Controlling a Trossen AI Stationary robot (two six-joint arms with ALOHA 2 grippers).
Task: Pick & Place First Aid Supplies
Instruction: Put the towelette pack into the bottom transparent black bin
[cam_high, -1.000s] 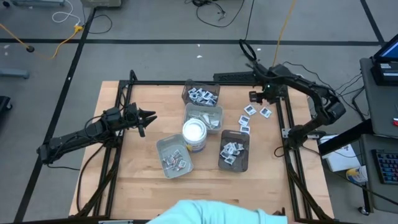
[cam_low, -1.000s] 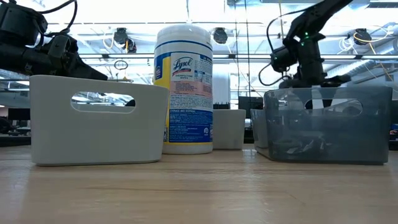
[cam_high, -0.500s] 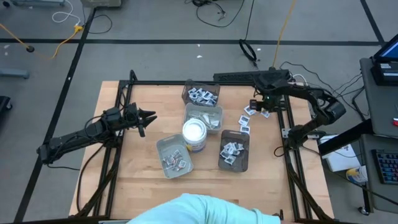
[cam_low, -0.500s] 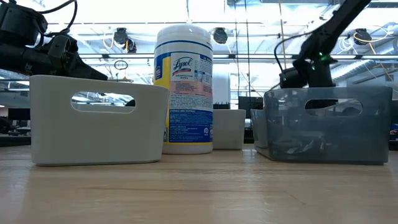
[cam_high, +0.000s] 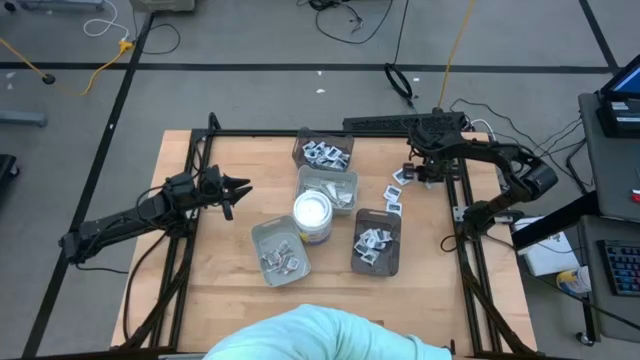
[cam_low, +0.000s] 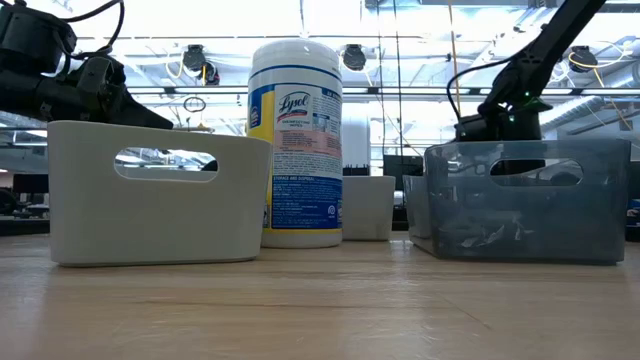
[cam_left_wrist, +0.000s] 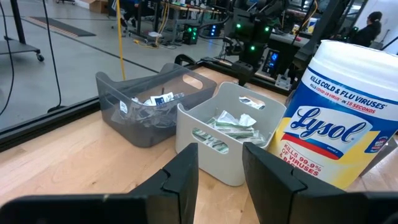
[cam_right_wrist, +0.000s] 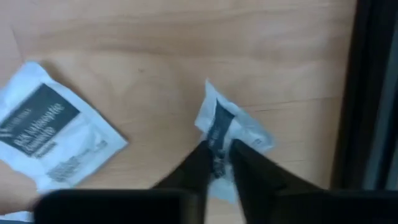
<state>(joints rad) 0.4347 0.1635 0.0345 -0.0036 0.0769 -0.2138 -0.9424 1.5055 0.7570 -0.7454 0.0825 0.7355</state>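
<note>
Right claw (cam_right_wrist: 217, 163) down on the counter (cam_high: 230, 250), fingers pinching a white packet (cam_right_wrist: 231, 127); grip looks seated, hard to confirm. Few loose packets (cam_high: 393, 192) just beside it. Trays (cam_high: 377, 243) mostly filled. Left claw (cam_left_wrist: 221, 171) waits part-open, empty.

Lysol tub (cam_high: 313, 217) upright mid-table among four trays: grey tray (cam_high: 280, 250) just beside, dark tray (cam_high: 377, 243) near.
</note>
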